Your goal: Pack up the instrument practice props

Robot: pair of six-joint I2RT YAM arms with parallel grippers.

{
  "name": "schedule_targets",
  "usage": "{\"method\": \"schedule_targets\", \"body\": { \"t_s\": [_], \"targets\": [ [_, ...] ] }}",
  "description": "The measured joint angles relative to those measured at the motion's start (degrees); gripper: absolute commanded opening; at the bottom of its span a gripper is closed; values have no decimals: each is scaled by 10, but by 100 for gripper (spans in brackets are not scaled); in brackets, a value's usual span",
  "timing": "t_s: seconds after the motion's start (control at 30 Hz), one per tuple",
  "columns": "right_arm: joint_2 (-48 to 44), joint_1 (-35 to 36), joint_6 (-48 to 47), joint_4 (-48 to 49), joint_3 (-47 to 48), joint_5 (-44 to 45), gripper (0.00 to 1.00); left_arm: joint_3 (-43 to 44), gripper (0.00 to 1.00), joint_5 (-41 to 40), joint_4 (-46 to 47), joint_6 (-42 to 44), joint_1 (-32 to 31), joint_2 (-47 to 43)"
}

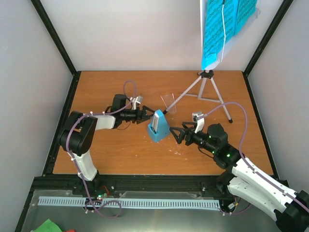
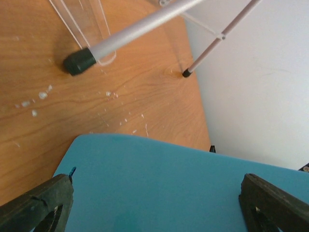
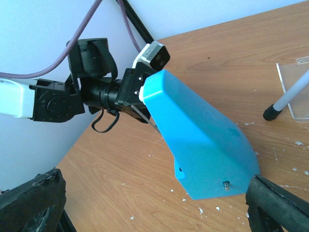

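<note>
The light-blue metronome (image 1: 158,126) stands upright mid-table, its white face toward the front. My left gripper (image 1: 146,116) is open at its back left. In the left wrist view the metronome's blue side (image 2: 159,188) fills the space between the spread fingers (image 2: 38,203). My right gripper (image 1: 175,133) is open just right of the metronome (image 3: 203,140), with nothing between its fingers (image 3: 29,203). The grey tripod music stand (image 1: 206,87) stands at the back right, with bright-blue sheet-music pages (image 1: 222,26) on its desk.
A clear plastic piece (image 1: 168,100) lies by the tripod's near-left foot (image 2: 77,62), just behind the metronome. White crumbs speckle the wooden table (image 1: 120,154). Black frame posts and white walls close in the table's sides and back.
</note>
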Motion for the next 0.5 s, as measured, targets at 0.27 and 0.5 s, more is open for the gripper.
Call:
{"method": "schedule_targets", "body": {
  "t_s": [0.27,0.5],
  "targets": [
    [-14,0,-62,17,-16,-28,100,-61,94,9,16,2,-40,-2],
    [-16,0,-130,34,-25,-51,100,-89,97,-18,-19,11,-56,-85]
  ]
}}
